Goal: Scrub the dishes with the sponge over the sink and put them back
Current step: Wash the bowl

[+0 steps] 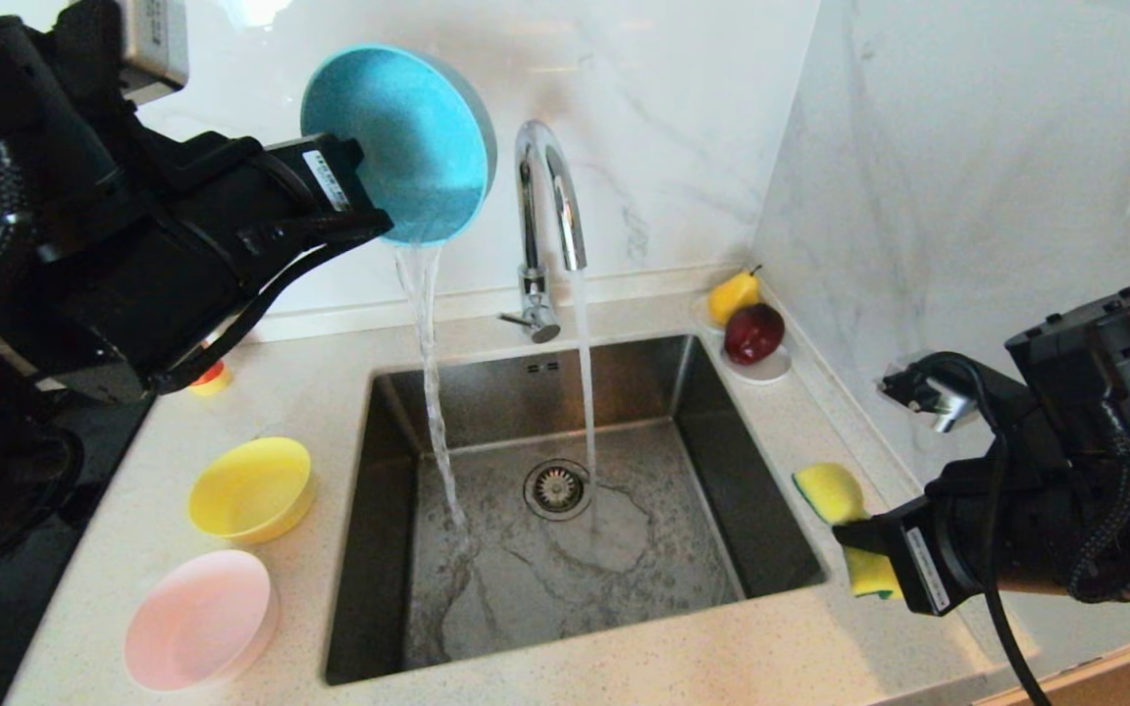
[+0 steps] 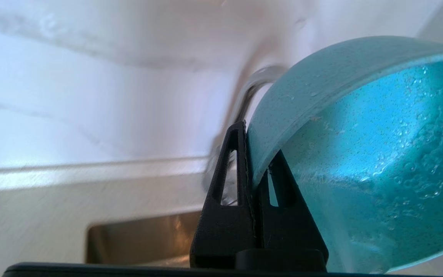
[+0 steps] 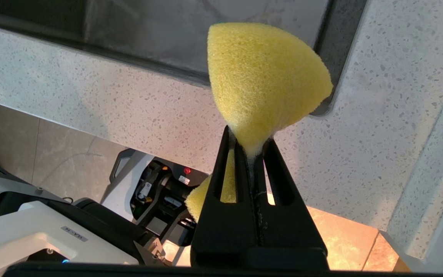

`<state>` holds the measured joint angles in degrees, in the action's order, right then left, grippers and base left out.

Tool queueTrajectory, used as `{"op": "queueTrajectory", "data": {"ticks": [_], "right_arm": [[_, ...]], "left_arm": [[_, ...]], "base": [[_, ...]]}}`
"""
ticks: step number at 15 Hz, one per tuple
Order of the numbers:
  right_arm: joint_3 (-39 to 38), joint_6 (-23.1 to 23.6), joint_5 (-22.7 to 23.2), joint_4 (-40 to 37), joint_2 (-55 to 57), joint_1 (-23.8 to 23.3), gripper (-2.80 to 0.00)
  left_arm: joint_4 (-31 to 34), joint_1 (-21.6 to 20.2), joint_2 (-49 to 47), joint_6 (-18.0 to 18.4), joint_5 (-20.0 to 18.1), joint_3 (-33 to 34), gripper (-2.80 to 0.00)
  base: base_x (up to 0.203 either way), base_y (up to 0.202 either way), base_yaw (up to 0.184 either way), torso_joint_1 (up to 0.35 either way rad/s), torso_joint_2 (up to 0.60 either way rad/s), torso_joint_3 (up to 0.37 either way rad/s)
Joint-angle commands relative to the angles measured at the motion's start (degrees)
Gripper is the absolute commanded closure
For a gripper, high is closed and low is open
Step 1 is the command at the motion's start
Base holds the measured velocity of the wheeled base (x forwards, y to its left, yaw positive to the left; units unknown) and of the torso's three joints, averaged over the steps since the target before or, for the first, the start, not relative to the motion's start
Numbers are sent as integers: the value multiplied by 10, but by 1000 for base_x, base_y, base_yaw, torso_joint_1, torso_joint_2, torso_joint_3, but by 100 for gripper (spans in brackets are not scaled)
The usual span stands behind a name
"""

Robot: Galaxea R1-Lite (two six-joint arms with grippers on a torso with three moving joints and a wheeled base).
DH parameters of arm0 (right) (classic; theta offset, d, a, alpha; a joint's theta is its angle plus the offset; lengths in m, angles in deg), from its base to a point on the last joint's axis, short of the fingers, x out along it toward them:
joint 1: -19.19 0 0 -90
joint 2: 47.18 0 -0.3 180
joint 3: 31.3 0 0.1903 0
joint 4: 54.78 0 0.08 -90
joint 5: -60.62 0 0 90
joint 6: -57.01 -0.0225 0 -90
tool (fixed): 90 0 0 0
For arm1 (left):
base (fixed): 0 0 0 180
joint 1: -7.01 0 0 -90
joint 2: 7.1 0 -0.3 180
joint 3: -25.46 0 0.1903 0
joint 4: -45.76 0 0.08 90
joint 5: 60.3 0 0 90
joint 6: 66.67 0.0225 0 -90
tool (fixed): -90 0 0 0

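High above the sink's [image 1: 487,392] left edge, the left gripper [image 2: 254,154] pinches the rim of the light blue bowl [image 1: 408,137], tipped on edge and pouring water into the basin. The right gripper [image 3: 249,148] hangs over the speckled counter [image 1: 310,392] right of the sink, squeezing the sponge [image 3: 263,77]. The tap [image 1: 545,206] runs; the yellow bowl [image 1: 251,487] and pink bowl [image 1: 200,618] sit left.

Three bowls on show: one blue bowl [image 1: 398,137] up high on the left, one yellow bowl [image 1: 251,487] and one pink bowl [image 1: 200,618] on the near-left worktop [image 1: 310,392]. One sponge [image 1: 835,495] on the right. One sink [image 1: 624,392], one tap [image 1: 547,196], and two streams of water falling into it. Far right, one saucer [image 1: 766,370] carrying two fruits: one pear [image 1: 732,294], one red apple [image 1: 753,331]. Two hands in play, left hand [image 1: 369,221] and right hand [image 1: 864,539].
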<state>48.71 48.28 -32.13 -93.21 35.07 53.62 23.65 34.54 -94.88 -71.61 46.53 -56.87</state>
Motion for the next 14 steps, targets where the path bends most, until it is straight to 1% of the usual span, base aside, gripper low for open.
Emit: {"op": "queueTrajectory", "data": {"ticks": [1, 3, 4, 8, 11, 12, 14], "right_arm": [[0, -1, 0, -1, -4, 0, 0], [-1, -2, 1, -4, -5, 0, 0], [-1, -2, 4, -5, -6, 0, 0], [1, -8, 5, -6, -9, 3, 0], [3, -9, 11, -9, -24, 15, 0], [2, -9, 11, -9, -33, 26, 0], [4, -9, 12, -9, -50, 49, 0]], "left_arm": [[-39, 0, 17, 0, -8, 29, 0], [-88, 0, 28, 1, -20, 62, 0], [-92, 0, 36, 1, -24, 65, 0], [-93, 0, 44, -1, -24, 72, 0], [-60, 0, 50, -6, -25, 79, 0], [-11, 0, 55, -6, -26, 75, 0], [170, 0, 68, -8, -27, 54, 0]], "base": [[0, 0, 0, 0, 0, 0], [0, 0, 0, 0, 0, 0], [0, 0, 0, 0, 0, 0], [0, 0, 0, 0, 0, 0], [0, 0, 0, 0, 0, 0], [0, 0, 0, 0, 0, 0], [0, 0, 0, 0, 0, 0]]}}
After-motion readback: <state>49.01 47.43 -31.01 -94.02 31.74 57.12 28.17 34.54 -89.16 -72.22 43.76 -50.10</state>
